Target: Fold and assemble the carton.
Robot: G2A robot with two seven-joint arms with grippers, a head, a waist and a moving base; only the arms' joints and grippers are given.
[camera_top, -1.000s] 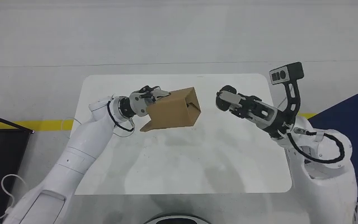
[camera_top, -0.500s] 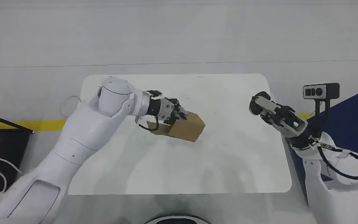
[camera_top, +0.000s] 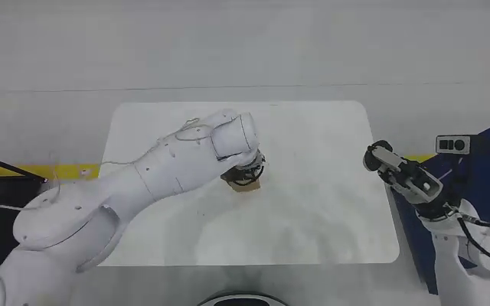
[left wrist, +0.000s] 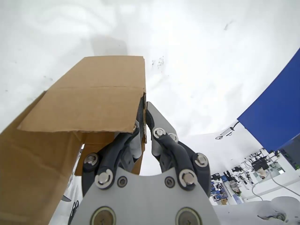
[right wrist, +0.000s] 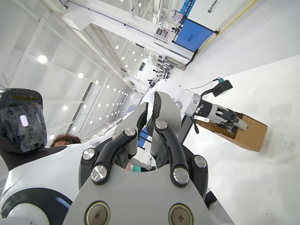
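Brown corrugated carton sits near the middle of the table, largely under the left arm in the top view. The left gripper is closed onto one side wall of the carton. One finger lies inside the open end and the other outside, with the cardboard edge pinched between the pads. The carton's long axis runs straight out ahead of these fingers, and the open end faces back toward the wrist. Whether the far end rests on the table or hangs just above it cannot be confirmed.

The right gripper has its fingers drawn together, tips nearly touching, with nothing between them. It stands at the right edge of the table, well apart from the carton, which lies to its left across bare table surface. The left arm is the nearer arm and the sole holder.

Judgement: flap folding calls for the right gripper to cross this open stretch toward the carton's free side. The carton is well apart from every table edge, so room is ample. The left arm above the carton limits approach from overhead.
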